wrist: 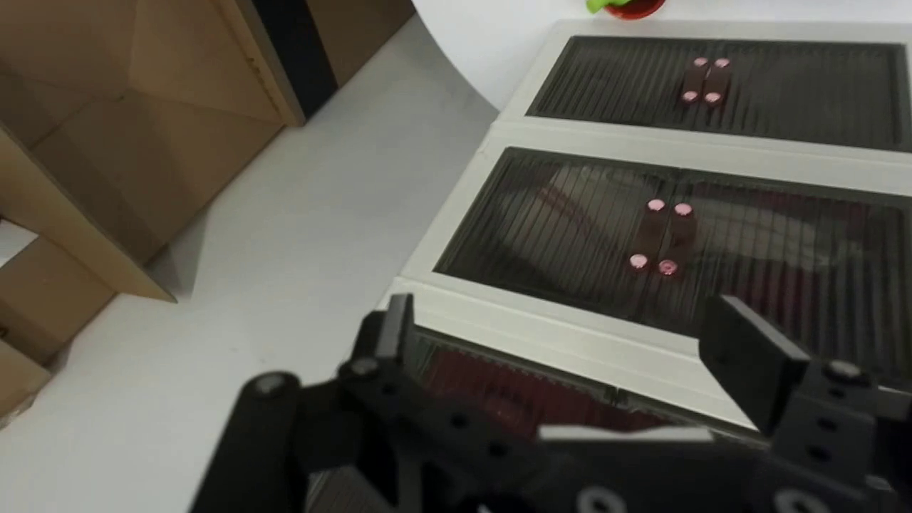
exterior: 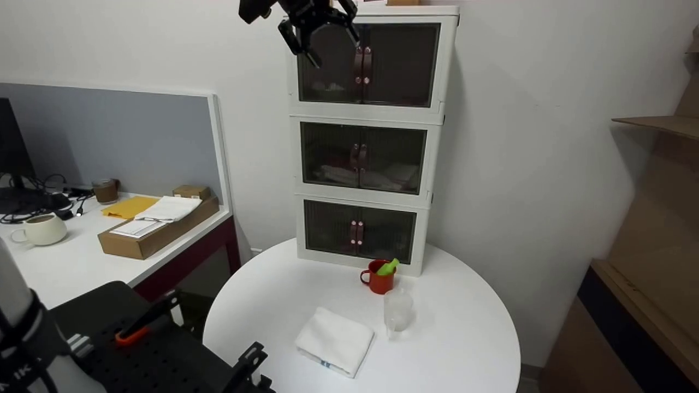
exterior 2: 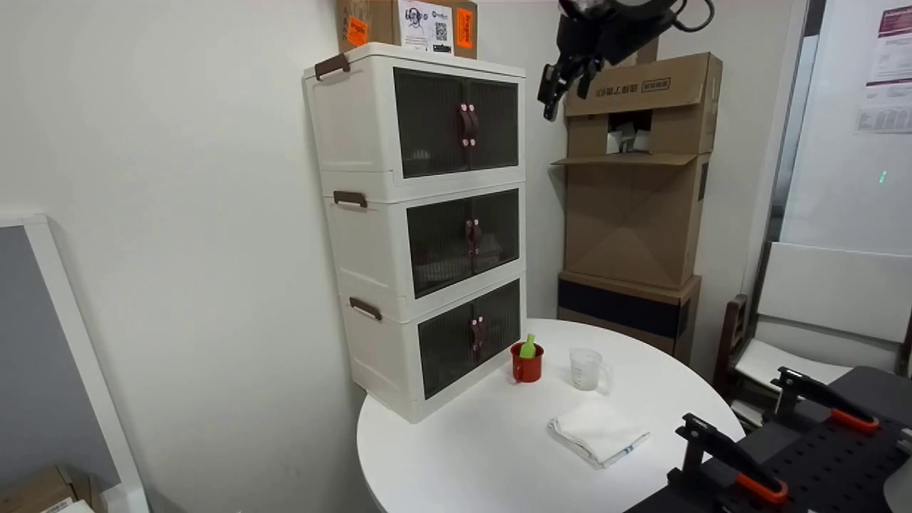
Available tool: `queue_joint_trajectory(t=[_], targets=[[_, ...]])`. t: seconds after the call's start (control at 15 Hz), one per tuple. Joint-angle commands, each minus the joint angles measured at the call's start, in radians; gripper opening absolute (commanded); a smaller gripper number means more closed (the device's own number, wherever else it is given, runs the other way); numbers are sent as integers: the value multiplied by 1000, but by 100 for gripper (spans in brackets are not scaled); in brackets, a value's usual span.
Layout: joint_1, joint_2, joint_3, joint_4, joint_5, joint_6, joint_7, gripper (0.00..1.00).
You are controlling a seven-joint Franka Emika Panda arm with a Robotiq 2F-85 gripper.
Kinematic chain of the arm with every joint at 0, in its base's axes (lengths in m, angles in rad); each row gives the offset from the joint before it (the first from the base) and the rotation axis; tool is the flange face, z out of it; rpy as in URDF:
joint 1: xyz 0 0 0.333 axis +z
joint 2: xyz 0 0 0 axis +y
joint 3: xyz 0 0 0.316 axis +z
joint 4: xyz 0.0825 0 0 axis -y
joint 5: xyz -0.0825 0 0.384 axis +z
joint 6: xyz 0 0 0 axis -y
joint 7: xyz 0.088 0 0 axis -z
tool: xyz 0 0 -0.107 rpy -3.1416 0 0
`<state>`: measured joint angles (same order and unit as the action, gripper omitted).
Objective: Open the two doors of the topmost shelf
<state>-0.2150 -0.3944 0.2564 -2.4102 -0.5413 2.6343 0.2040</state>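
The topmost shelf (exterior: 371, 112) is the highest tier of the white cabinet. Its two doors are dark see-through panels, the left door (exterior: 331, 79) and the right door (exterior: 403, 65), both closed. Dark red strap handles (exterior 2: 467, 126) with pink rivets meet at their middle seam. My gripper (exterior: 337, 53) hangs in front of the left door in an exterior view, and a gap separates the gripper (exterior 2: 566, 104) from the cabinet. In the wrist view the gripper (wrist: 563, 317) is open with nothing between its fingers. Behind it, the top doors (wrist: 499, 385) show partly, their handles hidden.
Middle doors (wrist: 570, 235) and bottom doors (exterior: 327, 226) sit below, also closed. A cardboard box (exterior 2: 385, 28) rests on the cabinet. The round white table (exterior: 464, 327) holds a red mug (exterior: 380, 281), a clear measuring cup (exterior 2: 586, 370) and a white cloth (exterior: 334, 341). Cardboard boxes (exterior 2: 627, 221) are stacked nearby.
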Motion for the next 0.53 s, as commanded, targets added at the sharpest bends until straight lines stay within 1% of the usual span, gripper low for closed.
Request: queue_joint_trajectory(t=[0.0,0.27,0.47], targets=[[-245,99,243,146,-161,4,279,100],[-484,128,501,224,-257,-42,588,100],[-672,86,686,213,-314,3,813,100]])
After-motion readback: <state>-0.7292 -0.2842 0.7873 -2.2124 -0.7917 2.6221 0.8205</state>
